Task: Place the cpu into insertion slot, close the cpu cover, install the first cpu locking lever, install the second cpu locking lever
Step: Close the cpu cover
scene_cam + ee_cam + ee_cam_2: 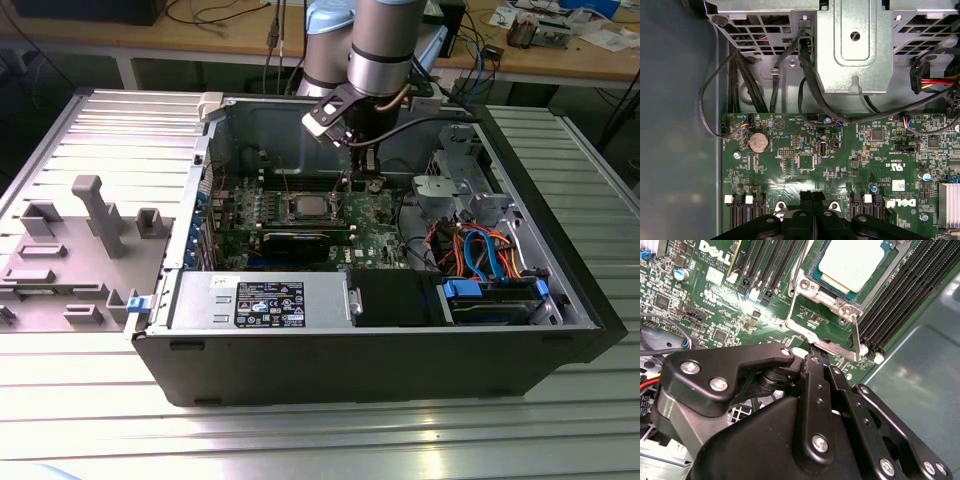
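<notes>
The open computer case (380, 370) holds the green motherboard (790, 165). The gripper (812, 351), its fingers (807, 200) clenched together with nothing visible between them, hangs just beside the insertion slot (816, 279). On the slot the cpu cover (826, 296) stands open, leaving the seated cpu (852, 262) uncovered. A thin locking lever (858, 335) appears raised at the slot's corner, so the latching looks unfinished.

Arm (385, 45) upright, claw (812, 195) pointing straight down, closed with no gap.
</notes>
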You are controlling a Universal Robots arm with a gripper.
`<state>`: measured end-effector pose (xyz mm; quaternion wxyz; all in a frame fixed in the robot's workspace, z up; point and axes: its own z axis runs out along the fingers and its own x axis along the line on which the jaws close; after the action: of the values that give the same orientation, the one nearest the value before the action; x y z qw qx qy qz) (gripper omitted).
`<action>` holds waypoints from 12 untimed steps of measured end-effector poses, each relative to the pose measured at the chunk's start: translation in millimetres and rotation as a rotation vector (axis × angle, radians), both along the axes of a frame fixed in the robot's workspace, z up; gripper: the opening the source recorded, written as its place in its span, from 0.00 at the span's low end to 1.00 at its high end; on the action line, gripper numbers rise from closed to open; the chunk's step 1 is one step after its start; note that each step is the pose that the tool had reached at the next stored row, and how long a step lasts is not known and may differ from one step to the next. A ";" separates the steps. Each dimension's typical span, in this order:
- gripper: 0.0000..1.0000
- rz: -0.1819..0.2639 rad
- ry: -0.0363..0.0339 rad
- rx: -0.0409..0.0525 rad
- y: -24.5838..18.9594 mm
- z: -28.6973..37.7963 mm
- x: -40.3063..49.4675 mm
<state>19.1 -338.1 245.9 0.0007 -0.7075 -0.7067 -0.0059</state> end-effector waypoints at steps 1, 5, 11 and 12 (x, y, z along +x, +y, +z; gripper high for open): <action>0.11 0.000 0.0000 0.0000 0.0 0.0 -0.4; 0.11 0.000 0.0000 0.0000 0.0 0.0 -2.7; 0.11 0.000 0.0000 0.0000 0.0 0.0 -5.5; 0.11 0.000 0.0000 0.0001 0.0 0.0 -5.9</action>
<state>13.3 -338.1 245.9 0.0007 -0.7075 -0.7067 -0.0059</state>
